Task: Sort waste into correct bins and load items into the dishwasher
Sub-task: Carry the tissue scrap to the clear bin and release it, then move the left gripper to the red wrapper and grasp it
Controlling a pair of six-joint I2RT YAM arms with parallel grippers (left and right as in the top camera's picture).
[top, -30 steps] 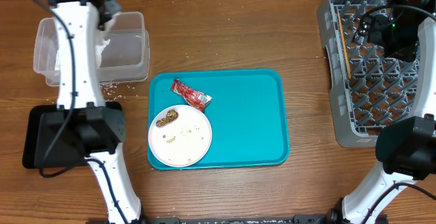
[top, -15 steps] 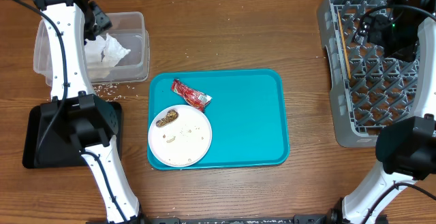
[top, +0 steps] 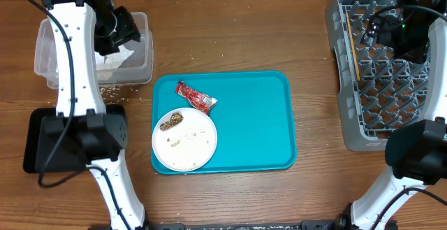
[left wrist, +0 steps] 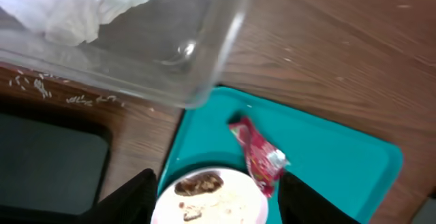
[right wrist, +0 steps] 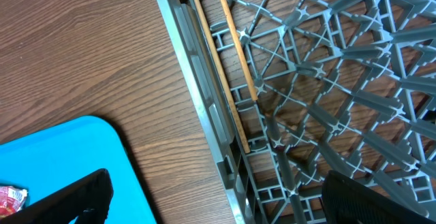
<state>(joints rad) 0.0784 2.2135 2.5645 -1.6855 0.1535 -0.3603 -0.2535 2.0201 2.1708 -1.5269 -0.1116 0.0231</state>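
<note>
The left fingers (left wrist: 131, 199) stood about half open, holding nothing, at the lower edge of the left wrist view. Between them in that view lay a round white plate (left wrist: 228, 198) carrying a brown food lump (left wrist: 199, 183) and smears of rice. Just beyond the plate, a small red crinkled wrapper (left wrist: 259, 152) with a silvery end lay flat on the large teal serving tray (left wrist: 334, 159). In the upper left of the frame, a crumpled white paper napkin (left wrist: 75, 6) sat bunched inside the clear plastic rectangular tub (left wrist: 174, 57). Loose white rice grains (left wrist: 41, 88) were scattered on the wooden desk (left wrist: 327, 40) along the tub's near wall, beside the shallow black rectangular tray (left wrist: 48, 163).

The right fingers (right wrist: 71, 200) were spread wide and empty, at the bottom corners of the right wrist view. Above them, a pair of thin wooden chopsticks (right wrist: 236, 43) lay side by side along the left edge of the large grey plastic dish rack (right wrist: 327, 81), resting on its lattice.

In the overhead view, the left arm hung over the tub at upper left, while the right arm hung over the rack at upper right.
</note>
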